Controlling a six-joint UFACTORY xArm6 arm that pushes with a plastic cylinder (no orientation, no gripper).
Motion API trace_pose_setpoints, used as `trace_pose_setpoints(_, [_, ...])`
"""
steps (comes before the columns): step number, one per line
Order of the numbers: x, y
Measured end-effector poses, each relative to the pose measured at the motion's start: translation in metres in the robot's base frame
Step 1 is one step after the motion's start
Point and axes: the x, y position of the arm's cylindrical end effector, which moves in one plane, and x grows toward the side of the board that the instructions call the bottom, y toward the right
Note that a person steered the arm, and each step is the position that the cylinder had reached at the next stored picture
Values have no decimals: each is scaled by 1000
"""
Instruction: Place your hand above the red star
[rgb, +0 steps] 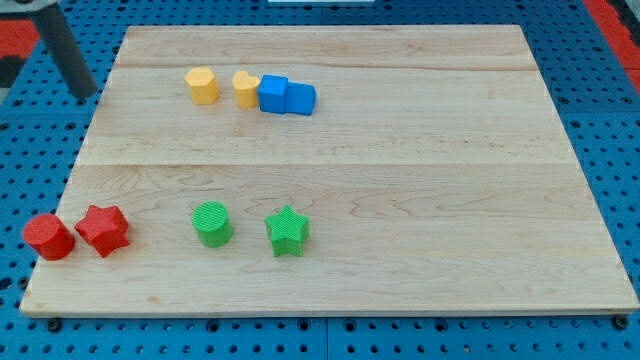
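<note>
The red star (103, 230) lies near the board's left edge, low in the view. A red cylinder (48, 237) sits just to its left, touching it, at the board's edge. My rod comes down at the view's top left, and my tip (86, 93) is moving beside the board's top left edge, far above the red star in the view and well apart from every block.
A green cylinder (212, 223) and a green star (288, 231) lie right of the red star. A yellow hexagonal block (202, 85), a yellow heart-like block (245, 88) and two touching blue blocks (286, 96) sit near the top. The wooden board (420, 180) lies on blue pegboard.
</note>
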Motion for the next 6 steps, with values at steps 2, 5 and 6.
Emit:
trace_pose_setpoints(2, [97, -2])
trace_pose_setpoints(5, [139, 27])
trace_pose_setpoints(6, [162, 60])
